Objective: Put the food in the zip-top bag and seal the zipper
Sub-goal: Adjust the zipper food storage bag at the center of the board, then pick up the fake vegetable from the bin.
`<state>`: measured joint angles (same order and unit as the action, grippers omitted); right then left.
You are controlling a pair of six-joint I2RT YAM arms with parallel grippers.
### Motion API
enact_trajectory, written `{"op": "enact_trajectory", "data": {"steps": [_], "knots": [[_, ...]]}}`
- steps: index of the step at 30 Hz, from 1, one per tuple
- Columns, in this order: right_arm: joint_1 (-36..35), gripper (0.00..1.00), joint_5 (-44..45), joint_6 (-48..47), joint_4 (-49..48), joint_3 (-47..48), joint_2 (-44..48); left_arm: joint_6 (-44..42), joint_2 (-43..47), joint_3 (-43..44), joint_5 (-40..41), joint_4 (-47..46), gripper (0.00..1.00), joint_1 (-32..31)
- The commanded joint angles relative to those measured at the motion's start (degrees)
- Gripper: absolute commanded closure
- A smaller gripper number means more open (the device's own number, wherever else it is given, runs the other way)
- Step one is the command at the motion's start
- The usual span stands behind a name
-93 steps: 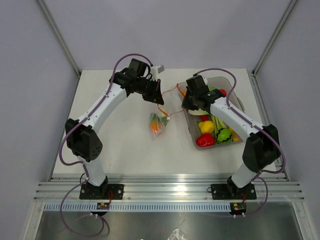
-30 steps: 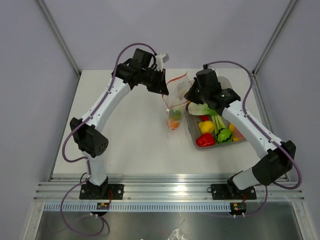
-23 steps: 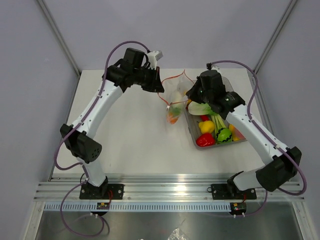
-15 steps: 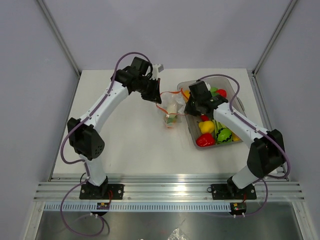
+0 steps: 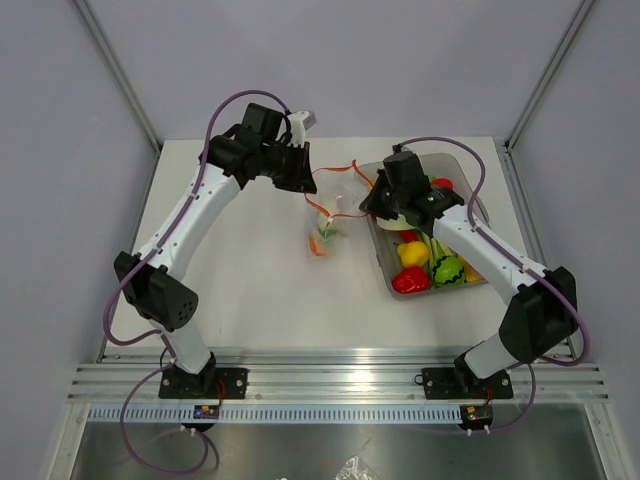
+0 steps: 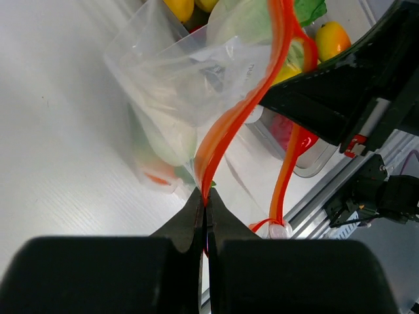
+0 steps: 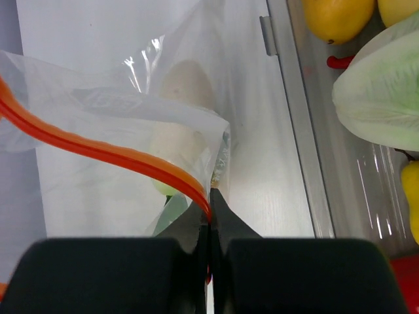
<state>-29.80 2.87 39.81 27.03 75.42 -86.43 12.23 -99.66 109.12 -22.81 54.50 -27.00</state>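
Observation:
The zip-top bag (image 5: 325, 225) hangs between my two grippers above the table, with an orange, a green and a pale white food piece (image 5: 317, 245) inside. My left gripper (image 5: 306, 179) is shut on one end of the red-orange zipper (image 5: 340, 171). My right gripper (image 5: 371, 200) is shut on its other end. In the left wrist view the left gripper (image 6: 205, 197) pinches the zipper strip (image 6: 229, 124) below the bag (image 6: 177, 78). In the right wrist view the right gripper (image 7: 209, 213) pinches the zipper (image 7: 111, 152), and a pale food (image 7: 178, 118) shows through the bag.
A grey translucent tub (image 5: 474, 200) at the right holds more food: a red pepper (image 5: 411, 281), a yellow piece (image 5: 412, 253) and a green one (image 5: 448, 270). The right wrist view shows the tub's edge (image 7: 294, 124), a lemon (image 7: 334, 16) and a pale green cabbage (image 7: 383, 91).
Both grippers have risen with the bag. The zipper now stretches between them, and the bag hangs higher over the table.

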Motion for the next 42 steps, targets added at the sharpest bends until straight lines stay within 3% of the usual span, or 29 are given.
{"op": "enact_trajectory", "data": {"steps": [1,5,9,16,19,20,23,24,31,36,39,42], "knots": [[-0.17,1.0,-4.44,0.09,-2.6,3.67,-3.11,-0.63,3.41,3.47,1.71,-0.53,1.0,0.37],[-0.52,1.0,-7.35,-0.17,-3.29,4.83,-5.85,-0.36,4.12,3.73,3.37,-0.36,1.0,0.37],[-0.35,1.0,-4.82,-0.79,-2.6,4.3,-7.86,-2.38,2.46,2.86,6.72,1.57,1.0,0.99],[-0.26,0.94,-1.47,-3.33,1.79,4.48,-9.72,-2.12,0.78,-5.58,4.44,-2.55,1.0,1.52],[-0.34,0.62,-1.11,-3.77,1.02,3.07,-7.44,-1.51,0.34,-6.29,2.51,-3.96,1.0,1.43],[-0.26,0.43,-1.38,-3.86,0.49,2.46,-6.65,-1.42,0.25,-6.29,2.16,-4.05,1.0,1.43],[-0.26,0.31,-1.29,-3.87,0.04,1.57,-3.57,-1.16,-0.71,-6.29,0.66,-4.23,1.0,0.55],[-0.34,0.22,-0.77,-3.95,0.57,1.92,-2.35,-0.98,-0.89,-6.46,0.57,-4.57,1.0,0.2],[-0.08,0.12,4.15,-1.85,2.51,-1.84,9.25,-0.01,-1.51,-6.73,-0.83,-6.6,1.0,-0.68],[6.74,0.04,7.15,4.91,0.58,-12.27,16.28,0.25,-2.56,-6.03,-1.8,-6.95,1.0,-0.86],[9.67,0.01,10.39,13.17,-4.24,-20.27,18.05,0.34,-2.65,-6.03,-2.06,-7.21,1.0,-1.03],[10.2,0.0,11.63,17.83,-15.39,-25.74,17.62,0.78,-2.56,-6.2,-2.15,-7.39,1.0,-1.21]]}}
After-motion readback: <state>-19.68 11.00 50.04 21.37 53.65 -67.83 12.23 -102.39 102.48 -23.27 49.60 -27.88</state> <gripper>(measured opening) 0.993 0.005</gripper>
